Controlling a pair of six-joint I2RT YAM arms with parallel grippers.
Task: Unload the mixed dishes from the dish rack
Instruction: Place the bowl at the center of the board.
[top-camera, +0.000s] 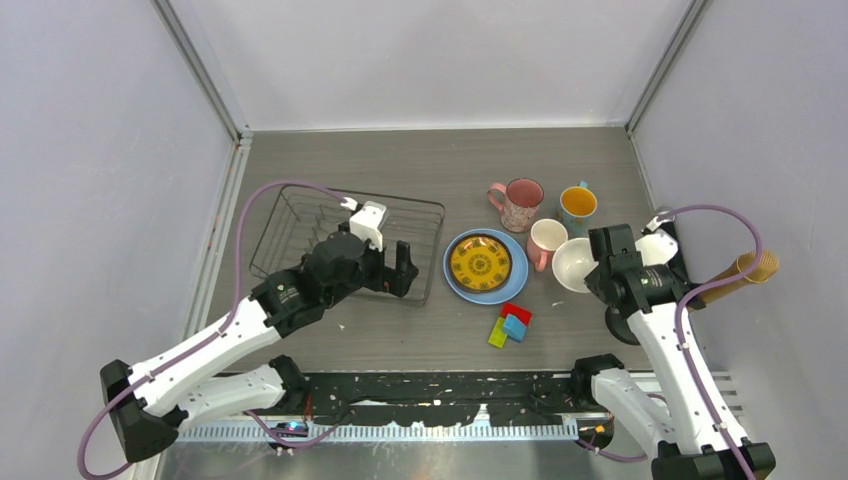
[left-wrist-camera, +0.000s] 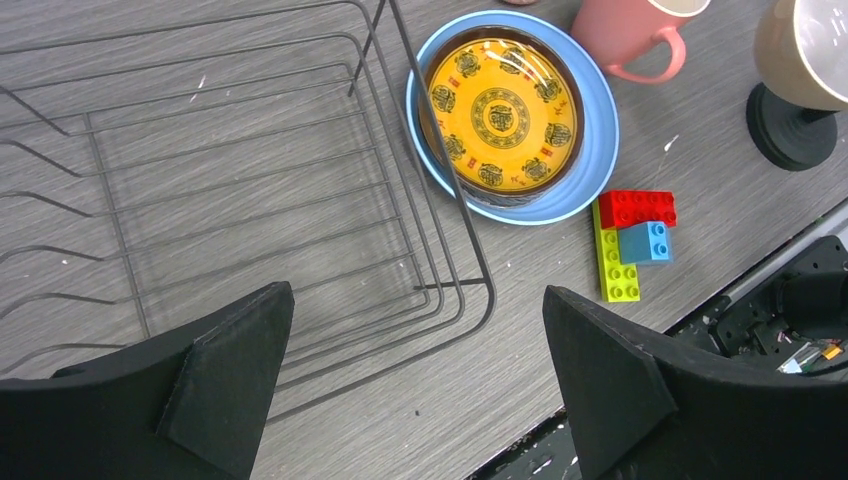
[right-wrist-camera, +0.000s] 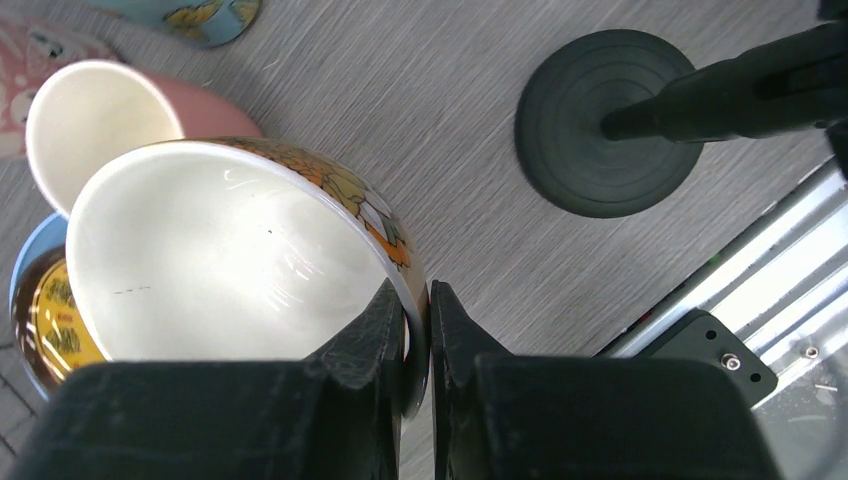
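Light blue larger plate (top-camera: 514, 283); yellow smaller plate (top-camera: 479, 262) with dark round medallions. Speckled pink far mug (top-camera: 521, 207); blue mug (top-camera: 577, 205), orange inside; plain salmon mug (top-camera: 546, 242); cream bowl (top-camera: 574, 264), orange-patterned outside; red, blue, yellow-green blocks (top-camera: 512, 322); dark wire rack (top-camera: 300, 225).

No readable text, label or number shows anywhere.

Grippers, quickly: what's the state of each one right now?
Left gripper: open, holding nothing, over the dish rack.
Right gripper: shut on the cream bowl, at its rim.
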